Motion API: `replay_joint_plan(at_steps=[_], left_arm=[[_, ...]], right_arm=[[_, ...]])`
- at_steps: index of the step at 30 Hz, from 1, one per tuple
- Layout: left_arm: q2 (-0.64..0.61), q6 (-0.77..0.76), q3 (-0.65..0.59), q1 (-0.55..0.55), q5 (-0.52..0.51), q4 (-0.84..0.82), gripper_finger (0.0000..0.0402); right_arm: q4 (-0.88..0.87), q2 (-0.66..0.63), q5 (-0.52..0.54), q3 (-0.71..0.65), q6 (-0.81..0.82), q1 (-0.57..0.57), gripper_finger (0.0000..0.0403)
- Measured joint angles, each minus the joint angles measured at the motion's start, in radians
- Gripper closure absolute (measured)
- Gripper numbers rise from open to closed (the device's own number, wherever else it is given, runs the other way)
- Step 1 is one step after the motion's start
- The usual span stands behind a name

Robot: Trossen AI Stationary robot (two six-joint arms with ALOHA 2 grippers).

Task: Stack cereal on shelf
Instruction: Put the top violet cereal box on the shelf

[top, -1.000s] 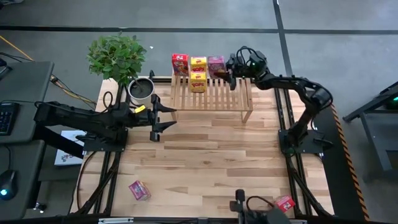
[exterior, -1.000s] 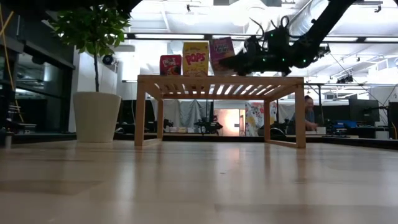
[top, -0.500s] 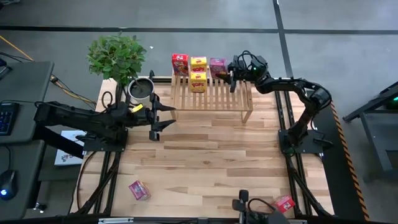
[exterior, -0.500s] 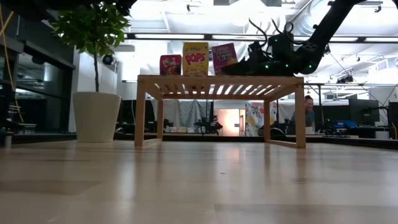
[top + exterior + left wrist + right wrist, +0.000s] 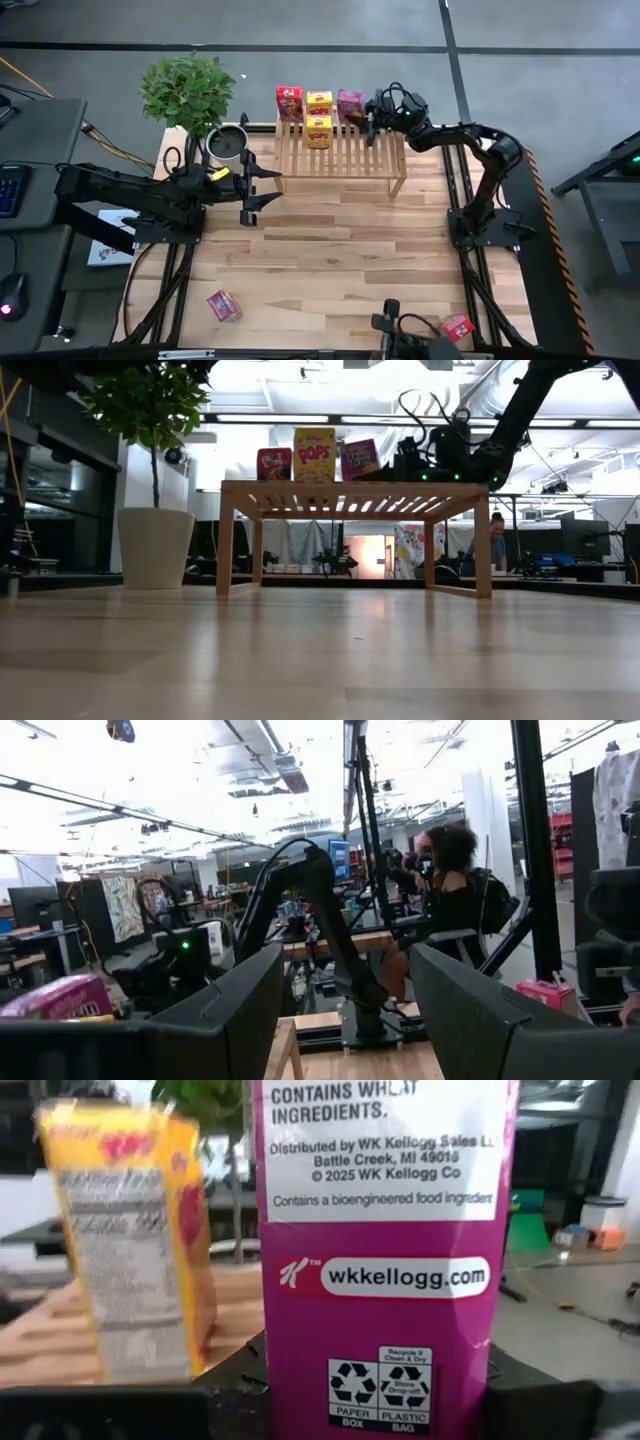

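1. Right now the step in hand looks like the setting-down of a pink box (image 5: 349,104) at the far right end of the row on the shelf (image 5: 345,155); the right gripper (image 5: 370,117) is at that box, and its wrist view is filled by the box's magenta side panel (image 5: 385,1260).
2. From the low view the pink box (image 5: 359,459) leans a little instead of standing square, so I judge it is not yet fully settled on the slats.
3. Whether the right fingers clasp the box or have let go, I cannot tell; the dark shapes beside it in the wrist view do not settle it.
4. Along the far edge of the shelf stand a red box (image 5: 289,102), a yellow box (image 5: 319,102) and the pink one; a second yellow box (image 5: 318,131) stands just nearer than the first.
5. Two boxes are not shelved: another pink box (image 5: 224,305) lies on the near left of the table (image 5: 330,250), and another red box (image 5: 458,326) sits at its near right edge.
6. The left gripper (image 5: 262,187) waits over the table left of the shelf, its fingers spread apart and holding nothing.
7. Next, I judge, the pink box must be stood upright and freed cleanly, the arm backing off without nudging the yellow neighbour, then a reach for a near box.
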Motion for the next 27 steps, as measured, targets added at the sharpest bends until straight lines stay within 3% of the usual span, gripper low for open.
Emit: replay_joint_plan(at_steps=[16, 27], left_arm=[[0.000, 0.002, 0.000, 0.000, 0.000, 0.000, 0.0194], [0.000, 0.009, 0.000, 0.000, -0.021, 0.000, 0.0194]], right_arm=[[-0.015, 0.010, -0.017, 0.000, 0.017, -0.003, 0.0243], [-0.027, 0.010, -0.016, 0.000, 0.020, -0.003, 0.0184]])
